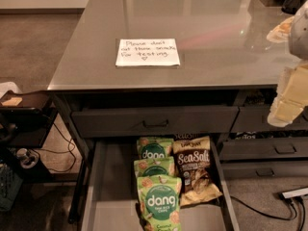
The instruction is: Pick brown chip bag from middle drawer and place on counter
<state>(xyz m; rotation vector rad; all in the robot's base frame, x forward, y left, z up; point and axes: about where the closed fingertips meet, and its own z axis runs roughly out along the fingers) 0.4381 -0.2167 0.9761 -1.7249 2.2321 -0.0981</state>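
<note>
The gripper [288, 102], pale and blurred, hangs at the right edge just off the counter's [216, 32] front corner, cut off by the frame; whether it is apart or together cannot be told, and it holds nothing visible. One handwritten note [147, 52] lies on the counter. Below, the middle drawer [113, 186] stands pulled out, holding one brown chip bag [194, 170] flat on the right side, touching a column of three green dang bags [155, 167] that overlap one another. The nearest green bag is cropped by the bottom edge, and the farthest sits partly tucked under the closed upper drawer front [155, 121].
</note>
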